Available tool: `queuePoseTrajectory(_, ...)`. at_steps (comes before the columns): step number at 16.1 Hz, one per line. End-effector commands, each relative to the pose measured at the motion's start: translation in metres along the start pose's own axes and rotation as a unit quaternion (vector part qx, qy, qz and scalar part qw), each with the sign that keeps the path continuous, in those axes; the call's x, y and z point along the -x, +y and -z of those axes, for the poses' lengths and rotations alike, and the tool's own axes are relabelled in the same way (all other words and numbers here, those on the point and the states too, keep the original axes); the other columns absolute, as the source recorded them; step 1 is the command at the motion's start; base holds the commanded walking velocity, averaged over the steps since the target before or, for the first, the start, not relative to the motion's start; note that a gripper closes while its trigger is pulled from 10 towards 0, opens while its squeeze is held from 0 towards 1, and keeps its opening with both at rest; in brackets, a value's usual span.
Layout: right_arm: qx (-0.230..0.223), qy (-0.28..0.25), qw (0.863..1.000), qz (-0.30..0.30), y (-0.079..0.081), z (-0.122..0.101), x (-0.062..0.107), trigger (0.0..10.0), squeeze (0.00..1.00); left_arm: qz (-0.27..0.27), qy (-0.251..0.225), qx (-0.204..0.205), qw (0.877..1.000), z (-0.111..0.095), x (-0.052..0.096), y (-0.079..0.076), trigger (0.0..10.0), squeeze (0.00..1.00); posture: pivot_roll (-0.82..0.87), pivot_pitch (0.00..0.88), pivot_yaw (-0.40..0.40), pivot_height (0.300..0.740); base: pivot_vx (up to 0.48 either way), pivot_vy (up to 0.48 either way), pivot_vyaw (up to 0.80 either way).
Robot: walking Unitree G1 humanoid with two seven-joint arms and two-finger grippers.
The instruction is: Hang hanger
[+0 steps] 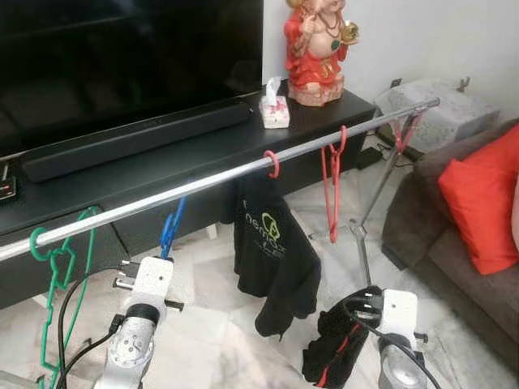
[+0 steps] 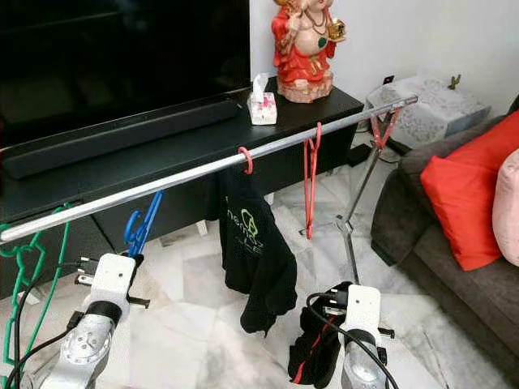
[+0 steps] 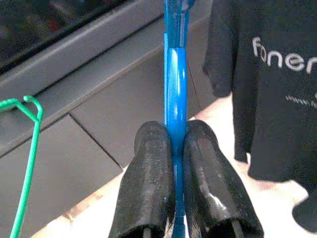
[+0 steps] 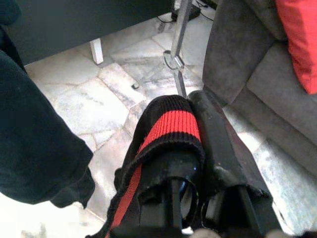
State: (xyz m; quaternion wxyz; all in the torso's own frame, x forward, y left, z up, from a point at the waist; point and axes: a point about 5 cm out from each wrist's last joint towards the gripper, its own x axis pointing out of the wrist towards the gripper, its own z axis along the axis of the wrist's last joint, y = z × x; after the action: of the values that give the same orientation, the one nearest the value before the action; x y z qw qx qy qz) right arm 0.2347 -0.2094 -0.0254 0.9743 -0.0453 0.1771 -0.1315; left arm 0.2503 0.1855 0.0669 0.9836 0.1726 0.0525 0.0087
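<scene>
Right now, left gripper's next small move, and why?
Probably raise the blue hanger slightly so its hook clears and drops over the rail. The left gripper is shut on it just under the rail, between the green hanger and the black shirt.

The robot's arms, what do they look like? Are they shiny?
Yes. Both arms are silver metal with white boxy wrist blocks and black cables looping along them. The left gripper and right gripper each have two long, glossy black fingers with rounded tips, a bit like rubbery sausages. I see no writing on them.
</scene>
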Motion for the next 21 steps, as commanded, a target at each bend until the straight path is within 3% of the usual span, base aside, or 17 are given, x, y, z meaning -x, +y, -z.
queuePoseTrajectory(1,-0.005,-0.017,1.000,0.003,0.000,-0.007,-0.003,10.0,0.00,-0.007,-0.017,0.002,1.000,-0.005,0.000,0.001,10.0,0.00,-0.06,0.000,-0.009,0.740,0.000,0.000,0.00)
queuePoseTrajectory(6,-0.005,-0.020,1.000,0.000,0.002,-0.007,-0.002,10.0,0.00,0.003,-0.037,0.008,0.999,-0.003,0.003,-0.001,10.0,0.00,-0.06,0.000,-0.008,0.740,0.000,0.000,0.00)
queuePoseTrajectory(9,-0.004,-0.019,1.000,-0.001,0.003,-0.007,-0.002,10.0,0.00,0.049,-0.014,-0.062,0.997,0.025,0.017,-0.003,10.0,0.00,-0.06,0.000,-0.012,0.740,0.000,0.000,0.00)
queuePoseTrajectory(12,-0.003,-0.015,1.000,-0.002,0.001,-0.005,-0.002,10.0,0.00,0.045,0.006,-0.072,0.996,0.037,0.023,0.003,10.0,0.00,-0.05,0.000,-0.019,0.740,0.000,0.000,0.00)
queuePoseTrajectory(18,0.001,-0.008,1.000,-0.007,0.000,-0.005,-0.004,10.0,0.00,0.063,0.121,-0.094,0.986,0.086,0.024,-0.007,10.0,0.00,-0.05,0.000,-0.030,0.740,0.000,0.000,0.00)
queuePoseTrajectory(21,0.002,-0.007,1.000,-0.010,-0.001,-0.006,-0.005,10.0,0.00,0.019,0.215,-0.041,0.976,0.113,0.029,0.001,10.0,0.00,-0.06,0.000,-0.033,0.740,0.000,0.000,0.00)
